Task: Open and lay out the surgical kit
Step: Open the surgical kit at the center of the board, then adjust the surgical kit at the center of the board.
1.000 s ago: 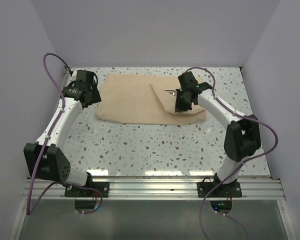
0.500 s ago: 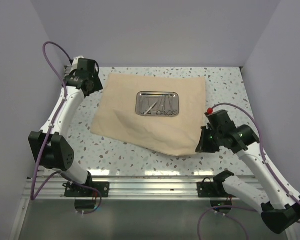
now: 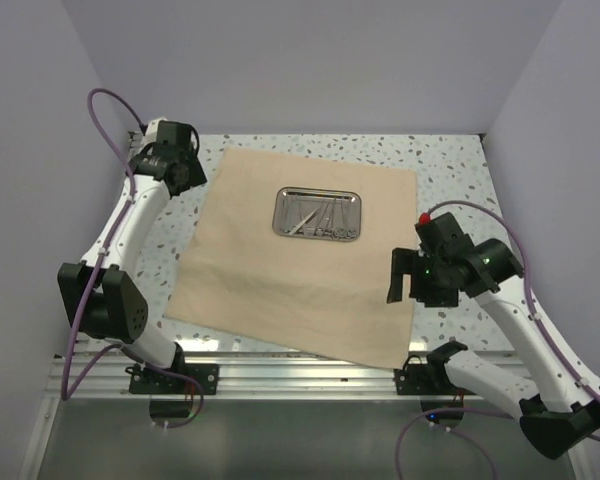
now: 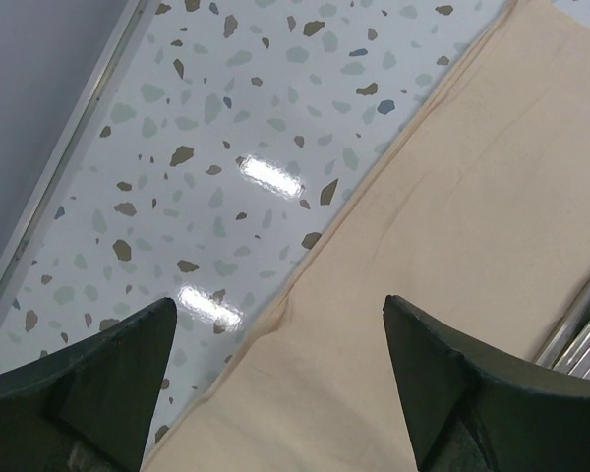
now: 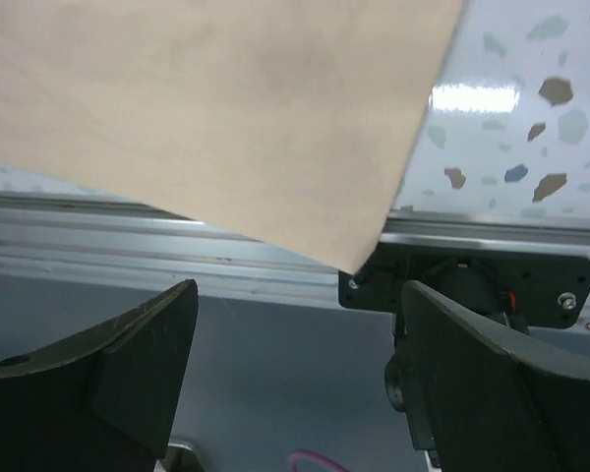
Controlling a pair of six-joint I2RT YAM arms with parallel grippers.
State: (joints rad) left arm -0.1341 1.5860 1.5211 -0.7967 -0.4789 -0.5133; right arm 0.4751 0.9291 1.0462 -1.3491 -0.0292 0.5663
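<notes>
**Wrap spread flat; both end effectors wide and empty**

Your left end effector (image 4: 277, 315) hangs with its fingers far apart and nothing between them. The edge of the cloth wrap (image 3: 280, 280) runs directly beneath it, with bare worktop (image 4: 177, 118) on one side. The steel tray (image 3: 317, 214) sits on the wrap off to that end effector's side, its rim just showing in the left wrist view. Thin silver instruments (image 3: 300, 220) lie inside the tray; you cannot tell their types.

Your right end effector (image 5: 300, 295) is likewise spread wide, gripping nothing. The wrap's near corner lies just ahead of it, overhanging the aluminium rail (image 5: 98, 241). The tray is well apart from this one.
</notes>
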